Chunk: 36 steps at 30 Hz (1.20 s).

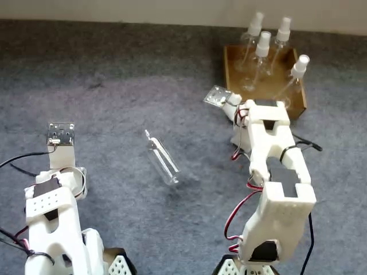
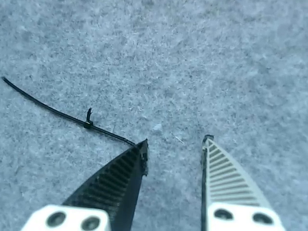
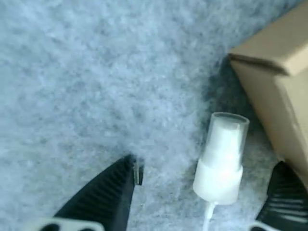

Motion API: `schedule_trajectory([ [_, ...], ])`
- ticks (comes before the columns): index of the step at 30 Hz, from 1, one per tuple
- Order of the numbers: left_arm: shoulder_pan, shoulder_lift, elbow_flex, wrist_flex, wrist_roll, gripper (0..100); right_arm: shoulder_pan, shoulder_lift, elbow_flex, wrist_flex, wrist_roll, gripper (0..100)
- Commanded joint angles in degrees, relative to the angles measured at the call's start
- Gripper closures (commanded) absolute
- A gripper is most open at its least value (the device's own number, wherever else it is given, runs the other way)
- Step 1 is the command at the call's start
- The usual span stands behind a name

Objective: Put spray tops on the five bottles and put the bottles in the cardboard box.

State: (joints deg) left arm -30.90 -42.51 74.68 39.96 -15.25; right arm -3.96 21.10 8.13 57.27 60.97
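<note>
Overhead, four capped bottles (image 1: 262, 57) are seen standing in the cardboard box (image 1: 227, 69) at the far right of the grey carpeted table (image 1: 114, 86). The fifth bottle (image 1: 162, 163) is shown lying on its side, uncapped, in the middle, well apart from the box. The right arm (image 1: 269, 149) is stretched toward the box's near left corner. The left arm (image 1: 54, 200) is held at the near left, away from the bottle.

From the left wrist, the left gripper (image 2: 175, 144) is pictured with its jaws spread and nothing between them, above bare carpet. A thin black cable tie (image 2: 67, 115) lies just beside the dark finger.

From the right wrist, the right gripper (image 3: 207, 168) is shown wide open around the last spray top (image 3: 220, 161), which lies on the carpet just beside the box's corner. No contact between fingers and top can be made out.

The step in hand is judged to be the pickup of the final spray top. Next, the jaws would need to be closed squarely on the white collar without the dip tube being bent or the box wall nudged. The lying bottle would then have to be steadied, likely by the left gripper, so the top can be fitted before boxing.
</note>
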Motion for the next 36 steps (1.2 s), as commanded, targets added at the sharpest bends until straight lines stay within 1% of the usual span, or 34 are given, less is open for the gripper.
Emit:
schedule_trajectory([
  [1,1.1,-1.36,-0.13,-0.88,0.53,82,-0.92,1.01,-2.42,-0.75,-0.88,67.7],
  [5,1.1,-1.36,-0.13,-0.97,0.53,82,-1.54,2.51,-2.24,-0.4,-1.14,79.9],
  [7,1.19,-1.36,-0.13,-0.97,0.53,82,-1.54,2.51,-2.33,1.63,-3.87,83.4],
  [16,1.27,-1.36,-0.13,-0.88,0.53,82,-2.86,1.89,-4.44,13.93,-17.14,92.2],
  [19,1.27,-1.36,-0.4,-0.79,0.44,82,-3.12,0.22,-7.25,18.24,-22.24,93.1],
  [22,1.27,-1.45,-1.27,-0.44,0.44,82,-3.47,-1.45,-8.4,20.35,-26.64,93.2],
  [26,1.71,-1.45,-7.78,8.35,0.53,82,-4.35,-3.3,-8.4,20.44,-34.55,93.3],
  [30,6.9,-1.45,-15.16,16.35,0.53,82,-7.25,-5.23,-8.4,20.44,-41.67,93.3],
  [33,9.45,-1.45,-18.59,19.78,0.53,82,-10.77,-6.29,-8.4,20.44,-43.16,93.3],
  [36,9.27,-1.45,-19.65,20.13,0.26,82,-12.97,-8.57,-8.75,20.44,-43.6,93.3],
])
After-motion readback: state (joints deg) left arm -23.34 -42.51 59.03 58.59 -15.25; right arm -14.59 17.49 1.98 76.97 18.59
